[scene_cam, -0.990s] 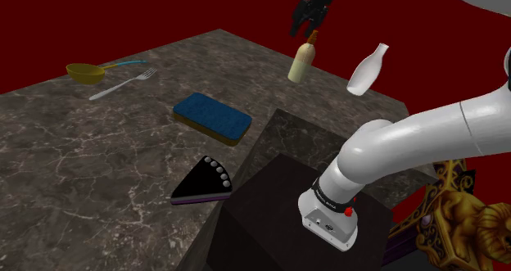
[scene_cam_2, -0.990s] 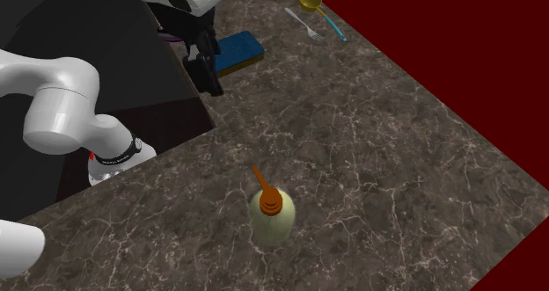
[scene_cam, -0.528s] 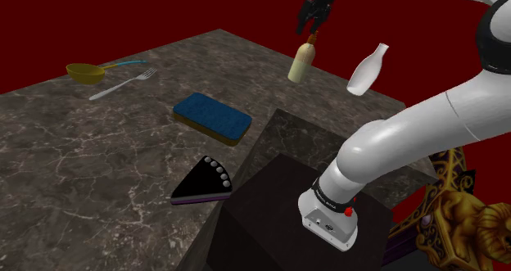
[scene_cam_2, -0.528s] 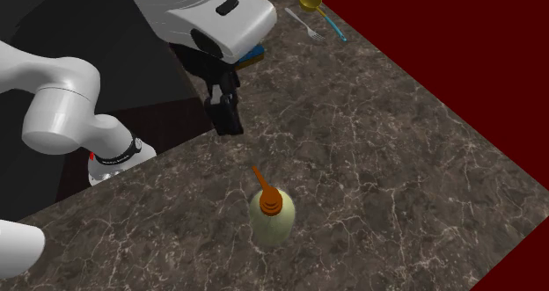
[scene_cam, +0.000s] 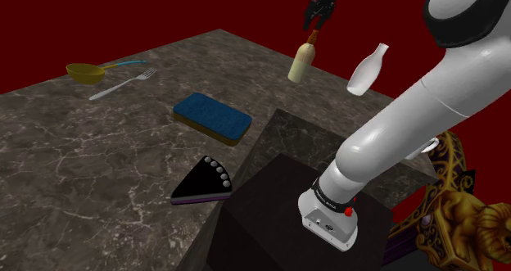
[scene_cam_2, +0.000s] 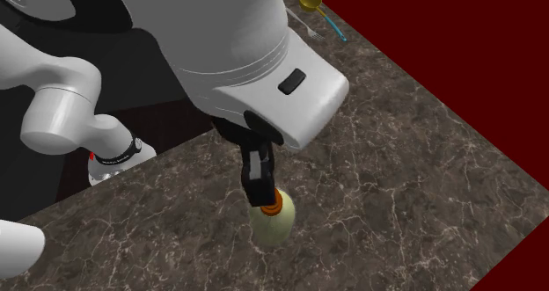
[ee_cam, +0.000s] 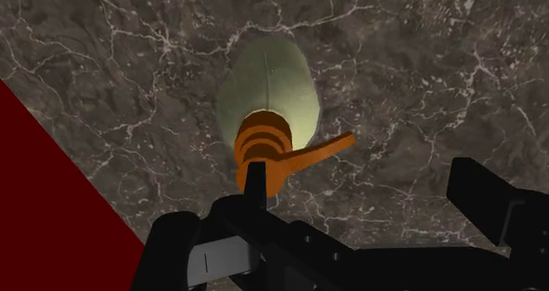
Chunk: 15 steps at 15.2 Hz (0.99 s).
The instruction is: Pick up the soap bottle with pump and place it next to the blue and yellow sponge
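Note:
The soap bottle is pale green-cream with an orange pump and stands upright near the marble counter's far edge. My black gripper hangs open just above it, touching nothing. In the wrist view the gripper looks straight down on the bottle; the pump head lies close by one finger and its nozzle points towards the gap. From the second exterior view the fingers hover right over the pump on the bottle. The blue sponge with a yellow underside lies flat mid-counter, well away from the bottle.
A white vase stands close beside the bottle. A fork and a yellow scoop lie by the far left edge. A black wedge with buttons sits near the dark stand. Deep red surrounds the counter.
The hand has travelled from near the stand across the counter until it is directly over the bottle's pump. The fingers stayed open and the bottle has not moved.

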Motion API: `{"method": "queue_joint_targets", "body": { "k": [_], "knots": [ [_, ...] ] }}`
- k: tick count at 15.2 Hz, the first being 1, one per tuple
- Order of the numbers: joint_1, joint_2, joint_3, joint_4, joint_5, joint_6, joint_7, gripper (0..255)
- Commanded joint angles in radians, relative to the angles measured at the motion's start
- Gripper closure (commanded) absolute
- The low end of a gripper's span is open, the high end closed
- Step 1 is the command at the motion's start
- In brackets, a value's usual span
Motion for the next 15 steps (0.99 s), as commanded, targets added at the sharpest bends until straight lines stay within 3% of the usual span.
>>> {"method": "queue_joint_targets", "body": {
  "k": [1, 3, 10, 15],
  "knots": [
    [-0.013, 0.072, -0.035, 0.074, 0.017, -0.004, -0.047, 0],
    [-0.024, 0.123, -0.056, 0.126, 0.034, -0.008, -0.079, 0],
    [-0.026, 0.117, -0.056, 0.018, 0.03, 0.095, -0.076, 0],
    [-0.026, 0.117, -0.056, 0.018, 0.03, 0.095, -0.076, 0]
  ]
}}
